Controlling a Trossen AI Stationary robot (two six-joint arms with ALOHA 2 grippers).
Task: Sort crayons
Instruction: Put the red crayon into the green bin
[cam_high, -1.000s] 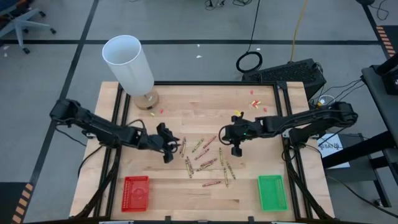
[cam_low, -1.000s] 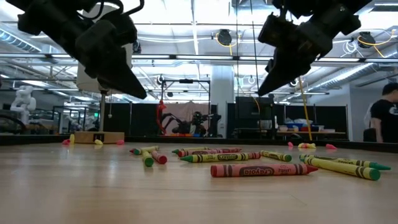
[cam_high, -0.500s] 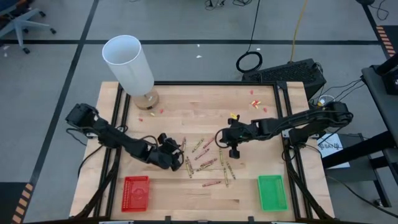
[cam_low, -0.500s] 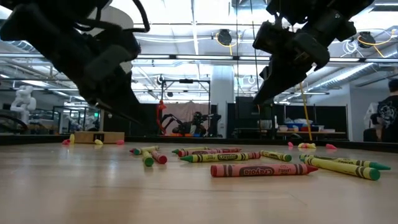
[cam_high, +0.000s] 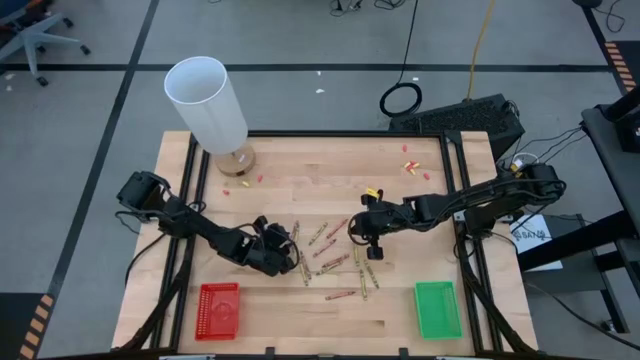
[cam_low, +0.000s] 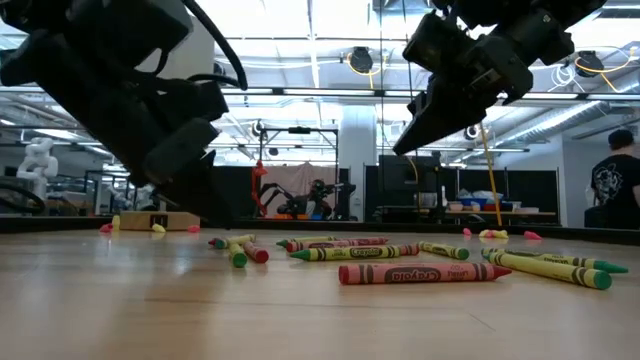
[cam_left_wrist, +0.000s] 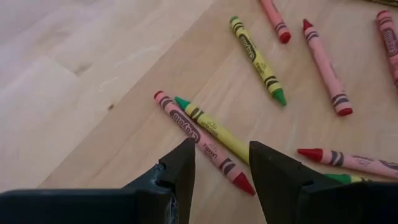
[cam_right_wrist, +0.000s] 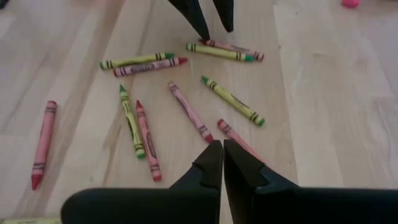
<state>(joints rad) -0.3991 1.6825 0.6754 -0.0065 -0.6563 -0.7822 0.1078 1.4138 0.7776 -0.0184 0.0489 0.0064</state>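
**Left tool over the red-and-green pair at the left edge of the scatter**

I have the left tool low over the table, fingers apart and empty. Just ahead of its tips lie two crayons side by side, touching along their length: a red crayon and a green crayon. Their shared long axis runs slantwise across the gap between my fingers, not square to it, so I judge the wrist needs some turning before closing, and the red one sits more directly between the tips. Taking one without dragging its neighbour is the risk I see.

The rest of the crayons lie loose on the table between the two arms, reds and greens mixed, pointing many ways. The left tool is at their left edge and nearer this pair. The right tool hangs at the scatter's right edge, fingers pressed together, holding nothing.

The red tray lies toward the front of the table on the left side, the green tray on the right. I see no crayon in either.
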